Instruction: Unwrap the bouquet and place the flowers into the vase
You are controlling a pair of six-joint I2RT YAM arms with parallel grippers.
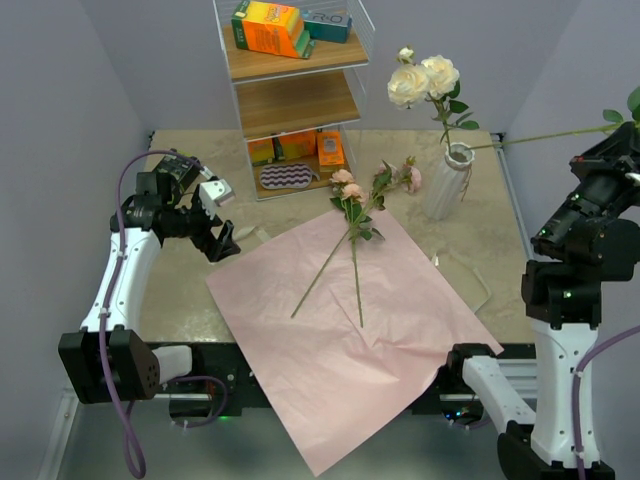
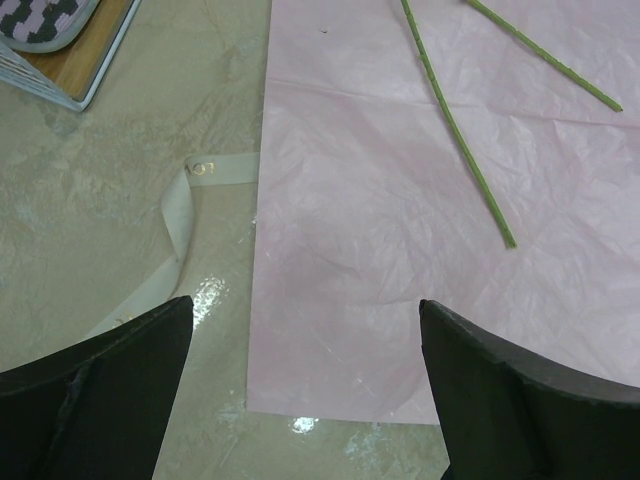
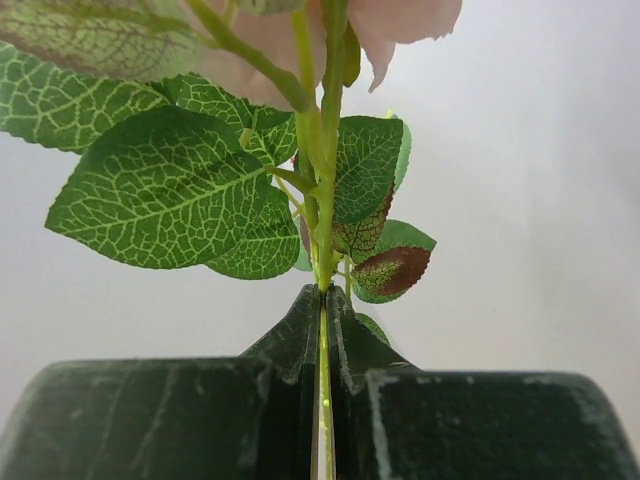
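The bouquet's pink sheet [image 1: 330, 340] [image 2: 400, 250] lies spread flat on the table. On it lie two of the flowers [image 1: 352, 215], with pink blooms at the far end; their green stems [image 2: 460, 130] cross the sheet. The white ribbed vase [image 1: 447, 180] at the back right holds cream roses [image 1: 422, 78]. My right gripper [image 1: 603, 148] [image 3: 323, 295] is raised at the right, shut on a flower stem [image 1: 540, 137] whose bare end points at the vase; its leaves [image 3: 160, 190] and pink bloom [image 3: 400, 15] fill the right wrist view. My left gripper [image 1: 215, 238] [image 2: 305, 330] hangs open and empty over the sheet's left edge.
A cream ribbon [image 2: 185, 200] [image 1: 250, 236] lies on the table left of the sheet, and another strip [image 1: 470, 280] lies off its right side. A wire shelf [image 1: 295, 100] at the back holds orange boxes [image 1: 270, 28] and a striped pouch [image 1: 287, 176]. Grey walls close in on both sides.
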